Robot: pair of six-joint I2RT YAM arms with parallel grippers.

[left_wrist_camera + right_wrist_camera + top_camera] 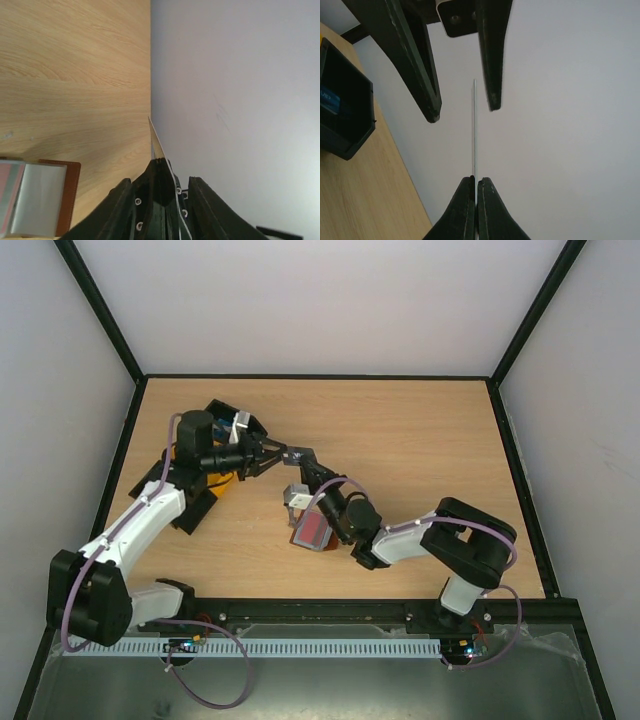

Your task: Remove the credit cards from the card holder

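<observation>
Between the fingers of the left gripper (464, 113), up off the table (75, 75), the grey card (474, 140) stands edge-on. The right gripper (476, 181) is clamped tight on the end nearest its own wrist. The left jaws are apart, one finger on either side of the card, with daylight on both sides and nothing touching.

This reads as a handover, and centring is what matters. The card sits closer to one left finger than the other, so that finger would likely meet it first and bend the plastic sideways. Better to square up, pinch gently on the free half, and have the right side let go only once that pinch is firm.

Down below the right gripper, back towards its wrist, the wallet (300, 542) lies open. The red card (314, 529) is seemingly in its pocket, not yet taken out.
</observation>
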